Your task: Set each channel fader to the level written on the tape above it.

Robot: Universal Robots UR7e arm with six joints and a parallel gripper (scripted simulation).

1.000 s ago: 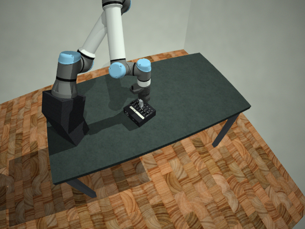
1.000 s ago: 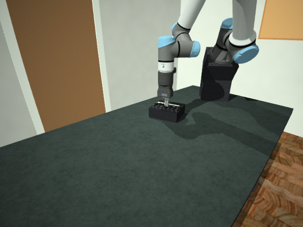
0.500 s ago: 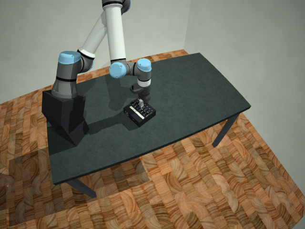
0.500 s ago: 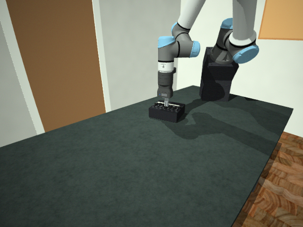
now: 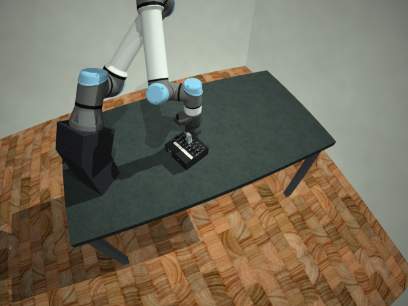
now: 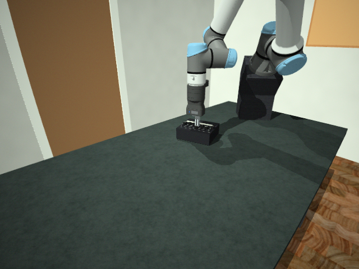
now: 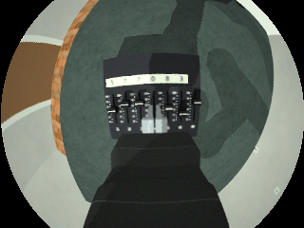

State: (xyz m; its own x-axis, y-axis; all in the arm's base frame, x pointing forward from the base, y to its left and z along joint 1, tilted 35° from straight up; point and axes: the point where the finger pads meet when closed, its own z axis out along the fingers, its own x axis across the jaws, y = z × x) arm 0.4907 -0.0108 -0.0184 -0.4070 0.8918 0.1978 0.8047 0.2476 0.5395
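The black lighting desk (image 5: 184,162) (image 6: 193,138) (image 7: 152,67) stands on its feet on the dark green table (image 5: 263,115) (image 6: 145,202). A white tape strip (image 5: 183,152) (image 7: 147,80) with written levels runs across its top; the digits read 5 7 7 0 8 3. Several fader caps (image 7: 171,109) stand at different heights along their slots. My gripper (image 5: 188,138) (image 6: 197,123) (image 7: 154,111) is shut with nothing between its fingers. It points straight down with its tips among the middle faders, near the end of the slots away from the tape. The fader under the tips is hidden.
The arm's black pedestal (image 5: 85,154) (image 6: 254,98) stands on the table behind the desk. The arm's elbow and wrist joints hang above the desk. The table's edges drop to a wooden floor (image 5: 263,247).
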